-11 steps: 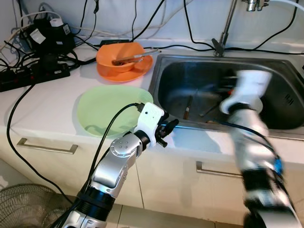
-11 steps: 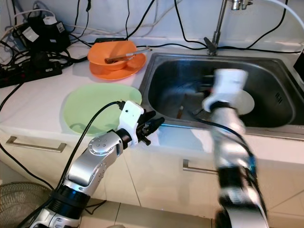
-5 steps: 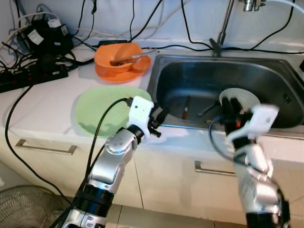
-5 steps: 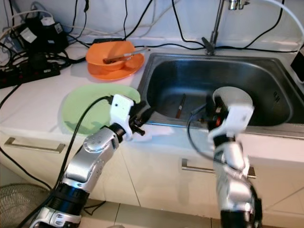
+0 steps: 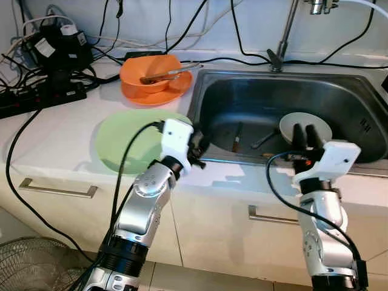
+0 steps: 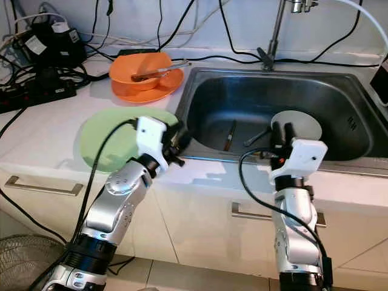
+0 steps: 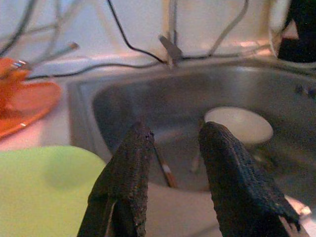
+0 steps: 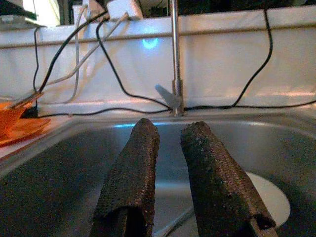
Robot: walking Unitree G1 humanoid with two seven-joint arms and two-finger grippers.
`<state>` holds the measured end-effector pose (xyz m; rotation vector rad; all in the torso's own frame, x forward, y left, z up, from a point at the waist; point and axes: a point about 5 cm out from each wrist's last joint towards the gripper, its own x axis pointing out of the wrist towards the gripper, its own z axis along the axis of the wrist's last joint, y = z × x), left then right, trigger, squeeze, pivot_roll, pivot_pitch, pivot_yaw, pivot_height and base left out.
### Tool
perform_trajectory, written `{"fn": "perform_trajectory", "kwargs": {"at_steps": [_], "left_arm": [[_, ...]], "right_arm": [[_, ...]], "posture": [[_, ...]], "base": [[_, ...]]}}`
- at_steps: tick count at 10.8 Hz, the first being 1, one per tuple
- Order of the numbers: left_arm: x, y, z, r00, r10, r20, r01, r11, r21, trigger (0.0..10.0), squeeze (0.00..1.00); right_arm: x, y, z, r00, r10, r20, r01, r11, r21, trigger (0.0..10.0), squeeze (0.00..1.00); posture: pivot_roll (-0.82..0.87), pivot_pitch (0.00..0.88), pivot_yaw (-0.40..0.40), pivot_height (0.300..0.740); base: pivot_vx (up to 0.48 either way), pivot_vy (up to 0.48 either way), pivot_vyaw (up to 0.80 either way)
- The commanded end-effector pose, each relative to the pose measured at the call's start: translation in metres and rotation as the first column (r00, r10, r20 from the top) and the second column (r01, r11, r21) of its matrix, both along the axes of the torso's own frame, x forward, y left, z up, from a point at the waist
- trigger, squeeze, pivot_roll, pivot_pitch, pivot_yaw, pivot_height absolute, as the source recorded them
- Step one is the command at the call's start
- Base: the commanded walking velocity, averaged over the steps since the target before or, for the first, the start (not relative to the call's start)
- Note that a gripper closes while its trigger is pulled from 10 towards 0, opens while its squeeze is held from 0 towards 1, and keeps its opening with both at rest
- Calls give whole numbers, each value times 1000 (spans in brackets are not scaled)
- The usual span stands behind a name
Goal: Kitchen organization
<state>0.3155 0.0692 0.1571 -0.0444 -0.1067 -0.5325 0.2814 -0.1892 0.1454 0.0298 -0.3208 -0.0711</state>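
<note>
White plate (image 5: 306, 125) is seen in the sink (image 5: 242, 103), just beyond the right gripper (image 5: 305, 130), whose fingers are parted and empty.

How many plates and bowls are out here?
4: green plate on the counter, orange bowl on an orange plate behind it, white dish in the sink.

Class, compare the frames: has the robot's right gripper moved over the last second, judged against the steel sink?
Yes. The right gripper has pulled back out of the steel sink basin toward the sink's front rim, uncovering the white plate lying inside.
</note>
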Motion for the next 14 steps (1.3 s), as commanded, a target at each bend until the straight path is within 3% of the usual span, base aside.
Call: {"fn": "perform_trajectory", "kwargs": {"at_steps": [1,3,5,8,10,11,14], "left_arm": [[3,8,6,998,59,34,-58,997,-42,10000,0],[5,26,19,975,196,109,-185,978,-98,10000,0],[8,71,36,935,302,188,-304,952,-20,10000,0],[2,134,38,866,489,104,-482,872,-90,10000,0],[-15,166,25,835,551,12,-548,832,-82,10000,0],[-20,170,19,845,533,-28,-533,839,-105,10000,0],[-46,181,0,856,492,-161,-518,812,-271,10000,0]], "right_arm": [[2,2,2,1000,-6,17,6,1000,-5,10000,0],[2,3,0,1000,-13,17,13,1000,-2,10000,0],[3,10,-3,1000,10,7,-10,1000,-1,10000,0],[5,13,-6,1000,23,-8,-23,1000,2,10000,0],[5,14,-6,999,38,-13,-38,999,1,10000,0],[5,15,-7,999,41,-14,-41,999,2,10000,0],[4,17,-8,998,52,-22,-52,999,1,10000,0]], "posture": [[2,0,71,740],[14,0,70,740],[39,0,66,740],[59,0,59,740],[78,0,53,740],[82,0,51,740],[90,0,46,740]], "base": [[0,0,0],[0,0,0],[0,0,0],[0,0,0],[0,0,0],[0,0,0],[0,0,0]]}}
